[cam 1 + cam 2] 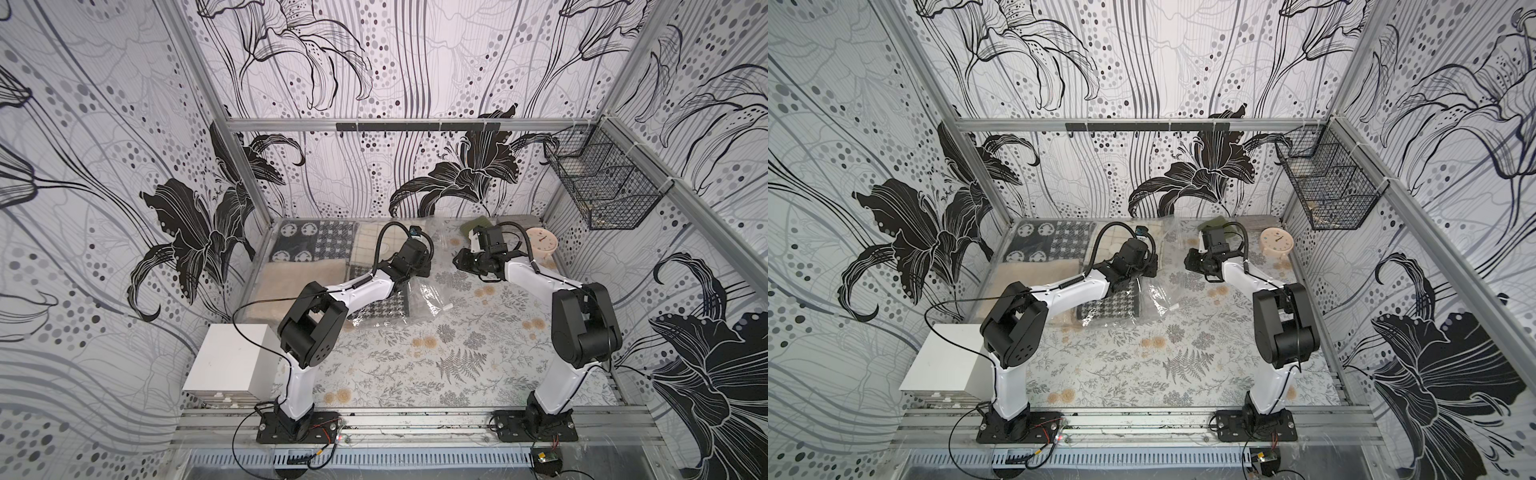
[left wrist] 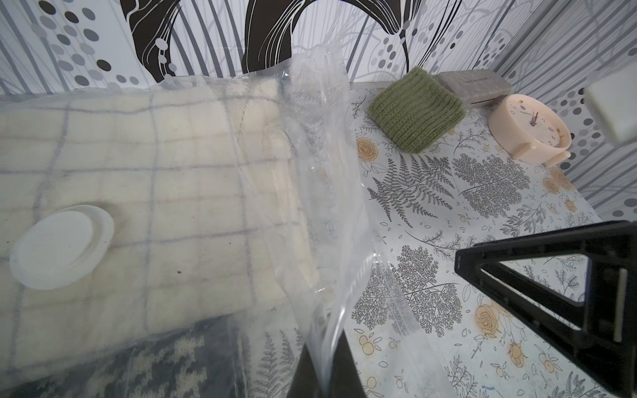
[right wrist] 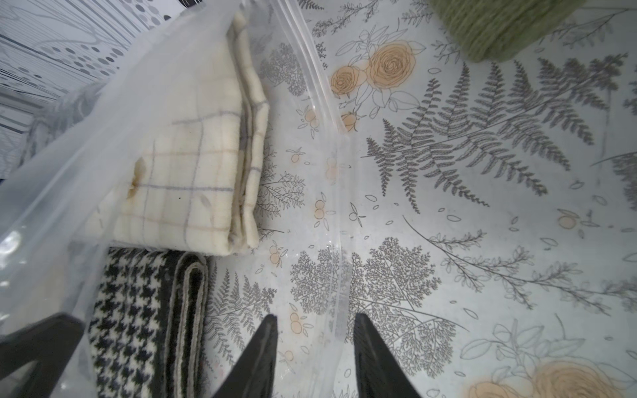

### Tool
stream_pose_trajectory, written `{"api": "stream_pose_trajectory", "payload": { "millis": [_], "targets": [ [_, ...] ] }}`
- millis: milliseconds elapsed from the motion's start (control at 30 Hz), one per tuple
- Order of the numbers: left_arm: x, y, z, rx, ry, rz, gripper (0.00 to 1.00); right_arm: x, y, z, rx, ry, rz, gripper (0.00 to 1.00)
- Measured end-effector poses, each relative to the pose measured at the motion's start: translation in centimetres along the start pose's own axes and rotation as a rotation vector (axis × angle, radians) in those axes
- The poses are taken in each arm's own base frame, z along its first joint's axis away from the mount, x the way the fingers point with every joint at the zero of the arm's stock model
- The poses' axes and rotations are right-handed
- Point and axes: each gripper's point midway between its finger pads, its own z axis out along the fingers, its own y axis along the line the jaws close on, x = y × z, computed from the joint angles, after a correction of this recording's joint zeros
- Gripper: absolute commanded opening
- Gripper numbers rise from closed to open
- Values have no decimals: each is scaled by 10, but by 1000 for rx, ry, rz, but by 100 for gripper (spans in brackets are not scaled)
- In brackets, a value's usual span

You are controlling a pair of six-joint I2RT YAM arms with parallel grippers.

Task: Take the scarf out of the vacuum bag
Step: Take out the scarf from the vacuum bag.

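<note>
The vacuum bag (image 1: 432, 297) is a clear crinkly sheet lying mid-table, with its round white valve disc (image 2: 62, 246) on top. Inside lie a folded cream plaid scarf (image 3: 193, 165) and a black-and-white houndstooth scarf (image 3: 138, 317). My left gripper (image 2: 322, 348) is shut on the bag's upper plastic layer near its mouth and holds it lifted. My right gripper (image 3: 315, 318) is open. It hovers just above the bag's zip edge (image 3: 341, 241), which runs between its jaws. In both top views the two grippers (image 1: 419, 266) (image 1: 459, 262) face each other closely over the bag's mouth.
A green knitted piece (image 2: 415, 108), a grey case (image 2: 475, 84) and a pink clock (image 1: 540, 243) sit at the back right. Folded textiles (image 1: 307, 241) lie at the back left. A white box (image 1: 232, 361) stands at the front left, and a wire basket (image 1: 602, 187) hangs on the right wall.
</note>
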Motion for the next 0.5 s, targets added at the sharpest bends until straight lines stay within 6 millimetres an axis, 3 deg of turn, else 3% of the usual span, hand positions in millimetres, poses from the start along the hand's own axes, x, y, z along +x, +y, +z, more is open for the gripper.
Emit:
{"api": "stream_pose_trajectory", "payload": {
  "millis": [233, 500],
  "targets": [
    [-15, -11, -4, 19, -29, 10, 0, 0, -3, -1, -23, 14, 37, 39],
    [-15, -13, -4, 21, -29, 12, 0, 5, 12, 8, -109, 39, 57, 39]
  ]
}}
